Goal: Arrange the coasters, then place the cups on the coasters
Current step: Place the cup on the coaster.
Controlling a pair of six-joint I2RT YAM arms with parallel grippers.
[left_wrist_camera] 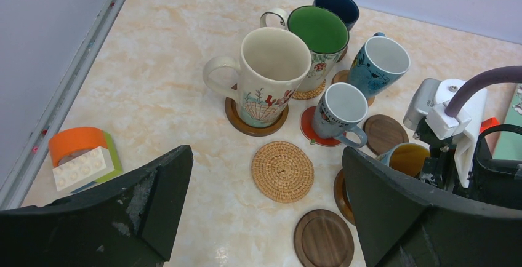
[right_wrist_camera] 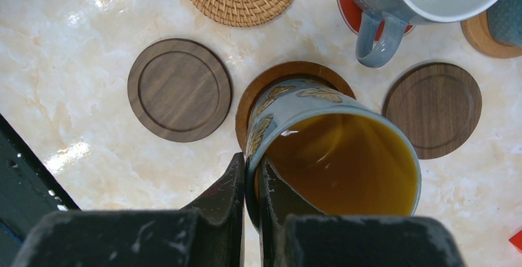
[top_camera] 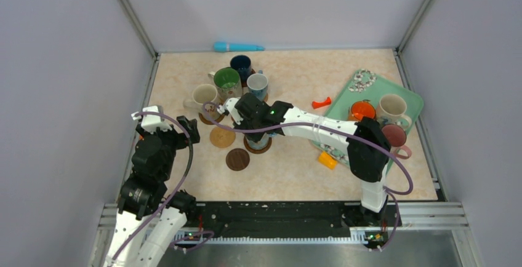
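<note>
— While the left jaws stand wide apart over the left side of the pale marbled table (top_camera: 295,175) with nothing between them, what lies beyond them?

— Near the left edge sits an orange and green roll (left_wrist_camera: 77,141) with a white studded block (left_wrist_camera: 83,167) against it. Further right, a tall cream floral ceramic mug (left_wrist_camera: 271,73) stands on a round dark brown wooden coaster (left_wrist_camera: 234,116). Behind it a mug with a green inside (left_wrist_camera: 317,30) sits on a woven tan coaster (left_wrist_camera: 308,91), and a dark blue mug (left_wrist_camera: 337,5) stands at the back.

— And in the middle?

— A round rattan coaster (left_wrist_camera: 282,170) lies bare, as does a dark walnut disc (left_wrist_camera: 323,239) nearer the arms. A small grey-blue mug (left_wrist_camera: 338,110) stands on a red coaster (left_wrist_camera: 306,124). Beyond it a light blue bird-printed mug (left_wrist_camera: 378,64) is on a tan wooden coaster (left_wrist_camera: 340,76), with another bare dark wooden coaster (right_wrist_camera: 434,108) just beside.

— Where are the right jaws?

— Clamped on the wall of a blue feather-printed mug (right_wrist_camera: 345,162) with a yellow inside, one finger inside, one outside. Its base is over a brown wooden coaster (right_wrist_camera: 289,73); whether it rests fully there I cannot tell.

— And at the right?

— A teal rectangular tray (top_camera: 413,98) carries an orange mug (top_camera: 362,110), a cream mug (top_camera: 392,106) and a pink mug (top_camera: 395,136). A small orange block (top_camera: 327,160) lies on the table just beside the tray's near corner.
</note>
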